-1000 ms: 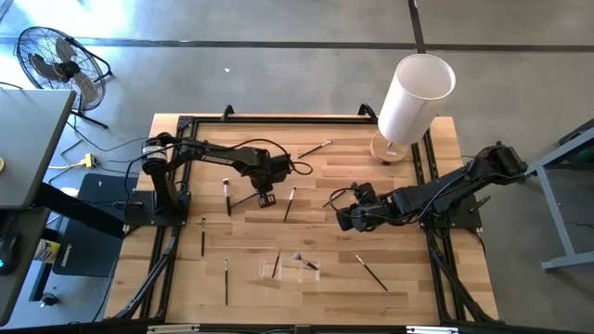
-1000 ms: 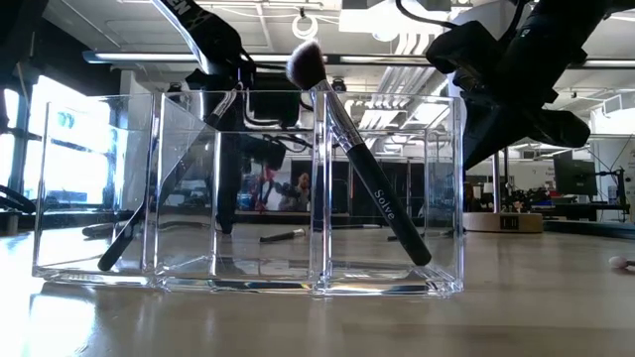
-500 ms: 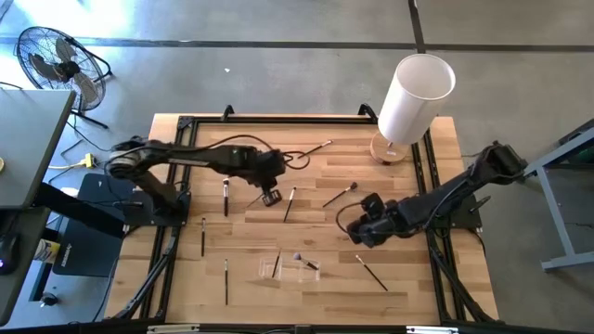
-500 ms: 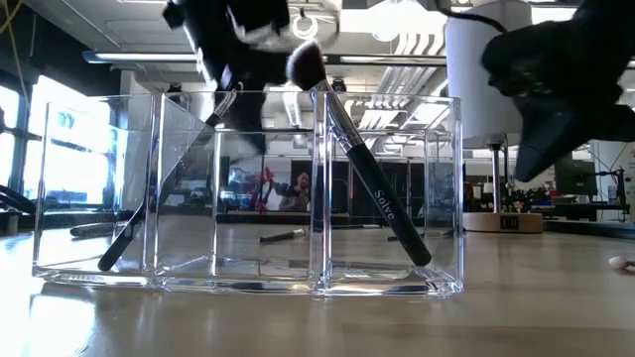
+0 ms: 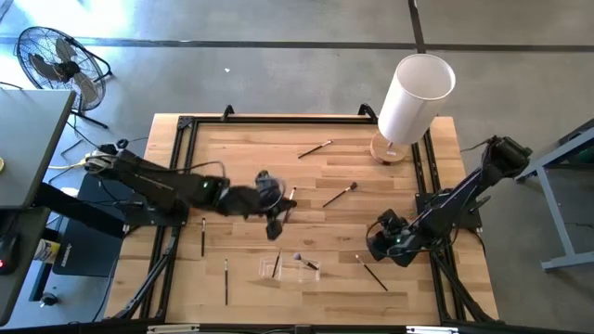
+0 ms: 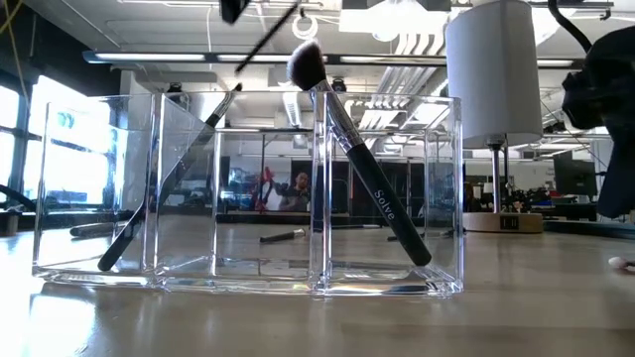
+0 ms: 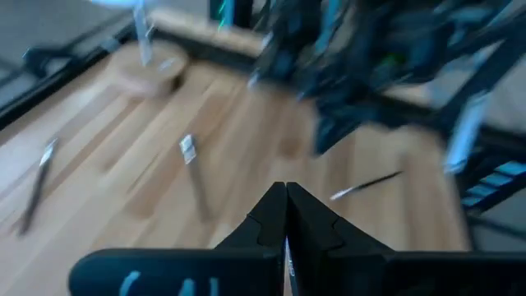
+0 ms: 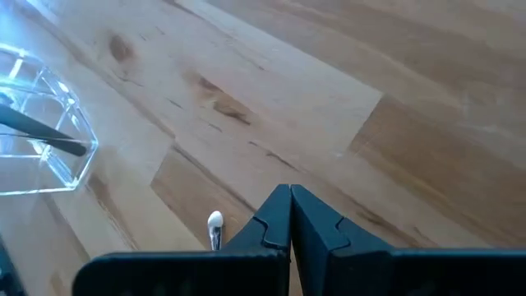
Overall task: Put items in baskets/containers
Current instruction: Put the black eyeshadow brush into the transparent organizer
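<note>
Clear holder, ribbed acrylic: black brush printed "Solve" (fluffy tip), frame centre. Left gripper pinched on thin brush; right gripper closed, empty.

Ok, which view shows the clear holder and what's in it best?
The low view: the clear holder fills the frame, two brushes leaning inside. The high view shows a faint outline. The right wrist view catches one corner. The left wrist view is too blurred.

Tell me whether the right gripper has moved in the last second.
Yes. In the high view the right gripper has pulled back from mid-table toward the front edge, farther from the white cylinder and nearer the loose brush.
</note>
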